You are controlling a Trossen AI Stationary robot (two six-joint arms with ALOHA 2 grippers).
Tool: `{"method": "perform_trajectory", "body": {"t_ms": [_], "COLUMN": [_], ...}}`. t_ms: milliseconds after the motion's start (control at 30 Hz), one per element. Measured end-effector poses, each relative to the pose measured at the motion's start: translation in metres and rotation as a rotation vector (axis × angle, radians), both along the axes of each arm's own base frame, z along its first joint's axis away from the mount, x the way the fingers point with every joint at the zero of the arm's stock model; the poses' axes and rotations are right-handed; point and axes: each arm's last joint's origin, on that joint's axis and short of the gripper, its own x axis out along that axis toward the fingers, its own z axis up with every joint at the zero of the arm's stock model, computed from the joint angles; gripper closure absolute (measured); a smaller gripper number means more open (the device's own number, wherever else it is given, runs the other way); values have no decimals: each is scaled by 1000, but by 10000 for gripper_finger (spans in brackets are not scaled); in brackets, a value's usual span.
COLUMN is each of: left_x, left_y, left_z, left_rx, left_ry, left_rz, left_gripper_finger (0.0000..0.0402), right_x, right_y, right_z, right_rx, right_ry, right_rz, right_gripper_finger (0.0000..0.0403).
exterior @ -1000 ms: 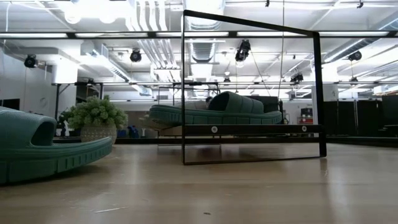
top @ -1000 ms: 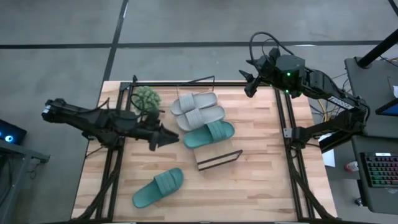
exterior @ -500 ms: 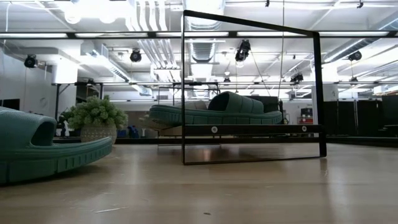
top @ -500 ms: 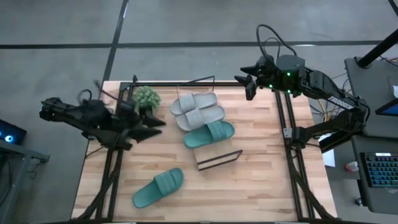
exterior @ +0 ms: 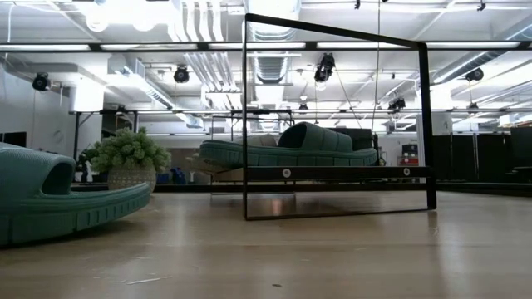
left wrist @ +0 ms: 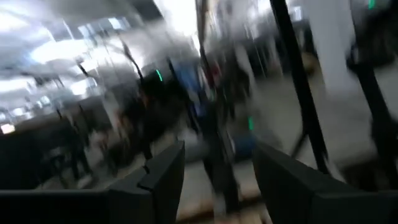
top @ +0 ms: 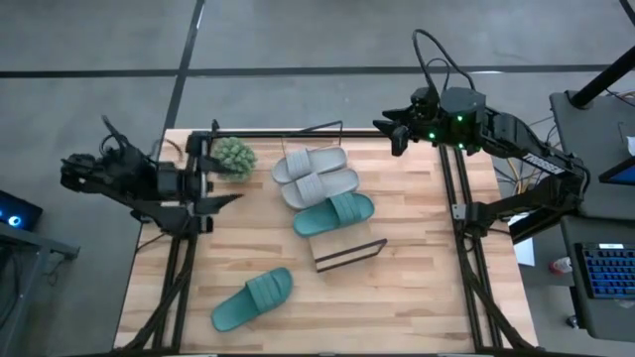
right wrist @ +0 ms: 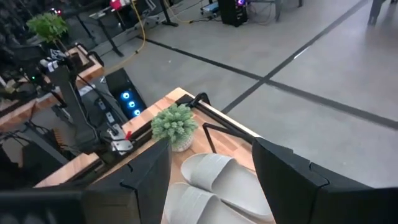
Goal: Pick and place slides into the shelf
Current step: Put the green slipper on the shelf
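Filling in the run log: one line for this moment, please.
left tool: open, empty, at table's left edge | right tool: open, empty, far right corner | shelf: three slides on | teal slide: on table

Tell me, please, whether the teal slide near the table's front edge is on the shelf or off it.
Off. That teal slide lies on the bare tabletop, apart from the shelf, where its mate rests.

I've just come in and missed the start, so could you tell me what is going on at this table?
A two-armed robot is putting slides on the shelf. Both grey slides and one teal slide lie on it; the other teal slide lies on the table nearer the front. Neither arm holds anything. The left gripper hangs open at the table's left edge near the small plant, and the right gripper waits open at the far right corner.
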Motion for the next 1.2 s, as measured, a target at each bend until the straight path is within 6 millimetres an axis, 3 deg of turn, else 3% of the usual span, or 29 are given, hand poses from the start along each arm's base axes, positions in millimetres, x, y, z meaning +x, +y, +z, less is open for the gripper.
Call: {"method": "perform_trajectory", "body": {"t_ms": [367,533,833,1033,1200], "left_x": [-23,-16,15,20,20], "left_y": [0,-7,-39,-62,-79], "left_z": [-4,-29,-65,-84,-91], "left_rx": [148,174,179,277,273], "left_ry": [496,798,1130,1296,1330], "left_rz": [96,108,-14,-70,-91], "left_gripper_finger": [228,228,228,228,234], "right_x": [1,4,8,12,14], "right_y": [0,-1,-2,-3,-4], "right_z": [-3,-11,-27,-40,-50], "right_rx": [33,38,49,76,88], "right_ry": [-4,20,70,103,130], "right_rz": [-10,-14,-20,-28,-32], "right_gripper_finger": [188,188,188,188,188]}}
